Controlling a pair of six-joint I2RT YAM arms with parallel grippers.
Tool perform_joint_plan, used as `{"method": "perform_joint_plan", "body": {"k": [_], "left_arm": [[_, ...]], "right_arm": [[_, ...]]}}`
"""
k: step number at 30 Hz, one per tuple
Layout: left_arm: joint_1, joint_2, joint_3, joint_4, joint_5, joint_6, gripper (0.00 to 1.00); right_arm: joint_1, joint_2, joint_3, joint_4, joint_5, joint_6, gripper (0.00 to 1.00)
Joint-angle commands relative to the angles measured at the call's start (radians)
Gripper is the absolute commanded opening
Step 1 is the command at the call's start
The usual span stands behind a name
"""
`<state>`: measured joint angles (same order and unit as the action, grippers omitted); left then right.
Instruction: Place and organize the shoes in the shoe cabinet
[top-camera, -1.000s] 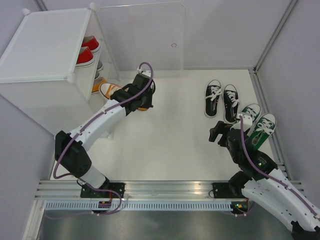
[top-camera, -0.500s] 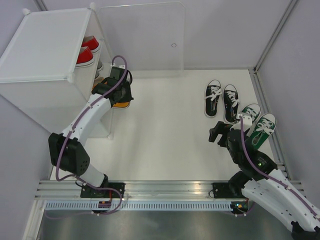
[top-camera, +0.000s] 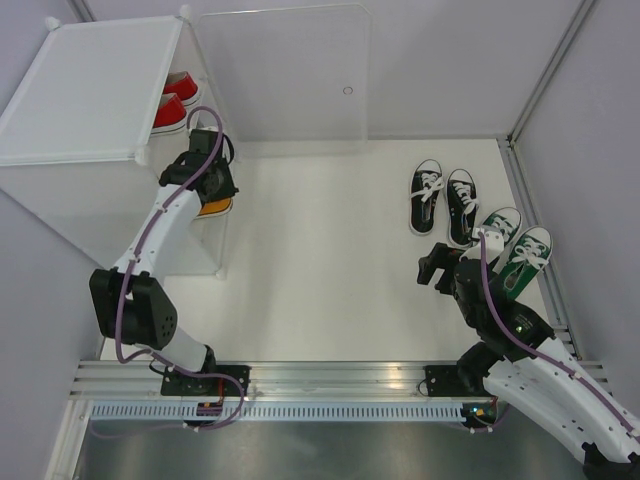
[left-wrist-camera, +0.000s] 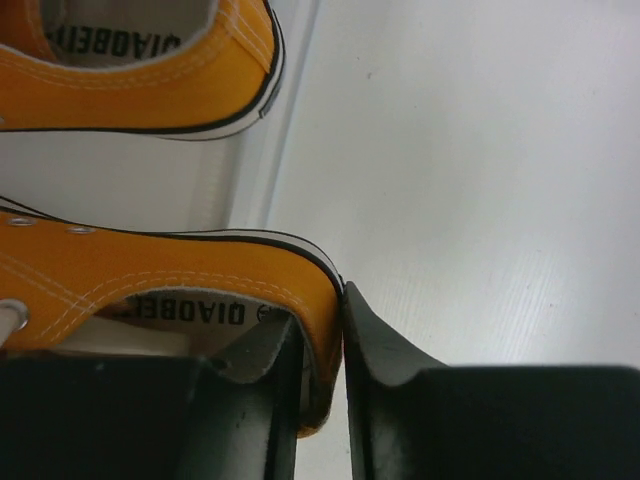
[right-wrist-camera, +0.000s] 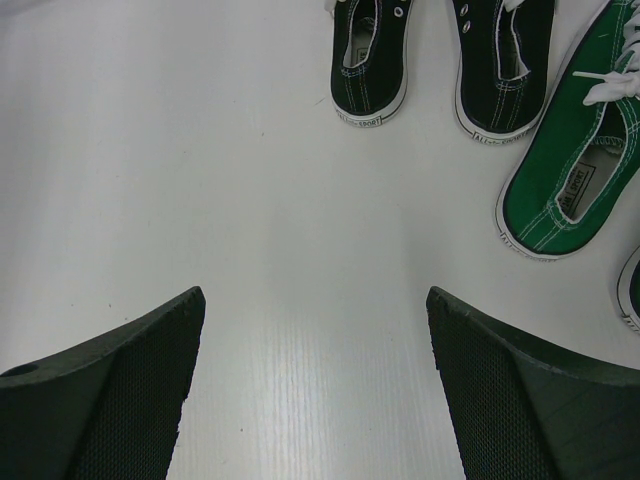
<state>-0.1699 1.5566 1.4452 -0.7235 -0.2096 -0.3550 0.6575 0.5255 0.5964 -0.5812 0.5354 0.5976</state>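
Observation:
My left gripper (top-camera: 212, 192) is shut on the heel of an orange shoe (left-wrist-camera: 170, 285), holding it at the open front of the shoe cabinet (top-camera: 90, 95). A second orange shoe (left-wrist-camera: 150, 70) lies just beyond it in the left wrist view. Two red shoes (top-camera: 172, 105) sit on a higher shelf. My right gripper (right-wrist-camera: 312, 380) is open and empty over the floor. A pair of black shoes (top-camera: 443, 197) and a pair of green shoes (top-camera: 515, 250) lie at the right; both pairs also show in the right wrist view, black (right-wrist-camera: 370, 50) and green (right-wrist-camera: 575, 170).
The clear door panel (top-camera: 285, 75) with a small hole stands open behind the cabinet. Grey walls close in the white floor (top-camera: 330, 260) on both sides. A metal rail (top-camera: 330, 380) runs along the near edge by the arm bases.
My left arm has swung left with the orange shoe, from just in front of the cabinet into its open front. My right arm has not moved.

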Motion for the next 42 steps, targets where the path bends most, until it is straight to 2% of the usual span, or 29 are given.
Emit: {"method": "perform_joint_plan", "body": {"k": [1,5,6,12,14,20,28,36,42], "left_arm": [[0.007,-0.03,0.009,0.019,-0.099,0.054,0.26],[0.007,-0.075,0.004,0.019,-0.137,0.027,0.43],[0.007,-0.085,0.004,0.021,-0.14,0.016,0.5],[0.001,-0.139,0.009,0.022,-0.099,0.001,0.66],[-0.012,-0.151,0.009,0.025,-0.062,-0.007,0.67],[-0.111,-0.17,-0.012,0.076,-0.027,0.063,0.68],[-0.282,-0.119,-0.066,0.153,-0.112,0.172,0.65],[-0.263,0.049,-0.072,0.196,-0.301,0.235,0.57],[-0.207,0.057,-0.082,0.193,-0.355,0.208,0.56]], "right_arm": [[0.005,0.005,0.0,0.034,-0.003,-0.01,0.95],[0.004,0.011,-0.006,0.04,-0.005,-0.01,0.95],[0.004,0.013,-0.007,0.041,-0.008,-0.01,0.95],[0.004,0.022,-0.007,0.041,-0.009,-0.012,0.95],[0.004,0.021,-0.009,0.041,-0.009,-0.013,0.95],[0.004,0.022,-0.009,0.043,-0.012,-0.013,0.95],[0.004,0.025,-0.01,0.046,-0.022,-0.015,0.95],[0.004,0.021,-0.01,0.047,-0.028,-0.016,0.94],[0.004,0.021,-0.012,0.05,-0.029,-0.018,0.95]]}}
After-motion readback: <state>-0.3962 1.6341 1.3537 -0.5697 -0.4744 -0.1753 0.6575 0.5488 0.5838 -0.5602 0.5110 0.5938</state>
